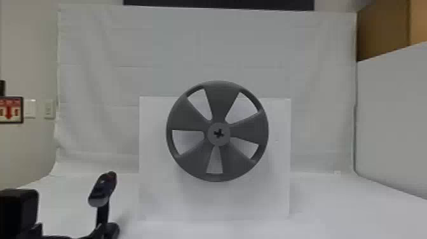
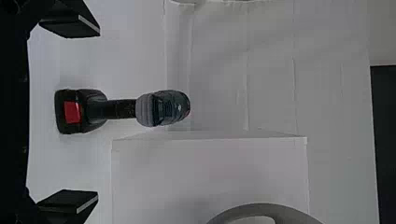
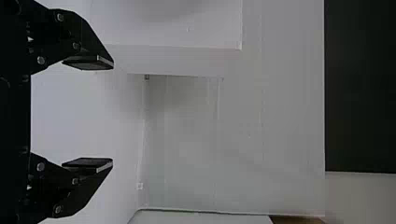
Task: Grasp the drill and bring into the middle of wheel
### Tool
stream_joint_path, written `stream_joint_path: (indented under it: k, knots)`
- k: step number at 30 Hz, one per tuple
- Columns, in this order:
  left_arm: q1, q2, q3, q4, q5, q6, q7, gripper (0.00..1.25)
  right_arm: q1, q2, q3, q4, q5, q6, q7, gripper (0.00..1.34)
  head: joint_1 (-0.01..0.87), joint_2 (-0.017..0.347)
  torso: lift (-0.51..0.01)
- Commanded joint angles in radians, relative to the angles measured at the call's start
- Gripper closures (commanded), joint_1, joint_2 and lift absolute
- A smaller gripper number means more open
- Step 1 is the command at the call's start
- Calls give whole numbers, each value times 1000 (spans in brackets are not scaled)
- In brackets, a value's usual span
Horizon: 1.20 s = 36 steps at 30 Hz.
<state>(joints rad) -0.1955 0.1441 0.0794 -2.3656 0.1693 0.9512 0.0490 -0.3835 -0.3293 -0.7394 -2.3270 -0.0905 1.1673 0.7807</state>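
The drill (image 2: 163, 108) stands beyond my spread, empty left gripper (image 2: 98, 114), so I judge this the approach: ease forward, then clamp its handle (image 2: 122, 109).

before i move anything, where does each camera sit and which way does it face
Head view: on the head, facing forward and down at the wheel and drill; part of the left arm shows.
Left wrist view: on the left wrist, facing the drill and white box; open left gripper shows.
Right wrist view: on the right wrist, facing the backdrop past the box; open right gripper shows.
Head and left wrist views share drill, wheel and box.
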Motion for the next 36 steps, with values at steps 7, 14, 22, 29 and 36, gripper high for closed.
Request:
stream_joint_path:
  k: [7,14,22,29,36]
  knots:
    - [-21,0,-9,-1,4,54,0,65,0,-2,2,0,-2,3,0,518,0,0,-406]
    - [-30,0,-9,-1,4,66,0,67,-3,-4,3,0,-3,12,0,518,0,0,-406]
    - [-35,0,-12,-1,4,77,0,65,-3,-7,9,0,-3,12,0,518,0,0,-406]
    - [-65,-1,-27,-1,-13,133,0,67,-3,-8,14,0,-3,12,0,518,0,0,-406]
    - [-91,-1,-30,-1,-17,202,0,71,-3,-10,22,0,-2,12,0,518,0,0,-406]
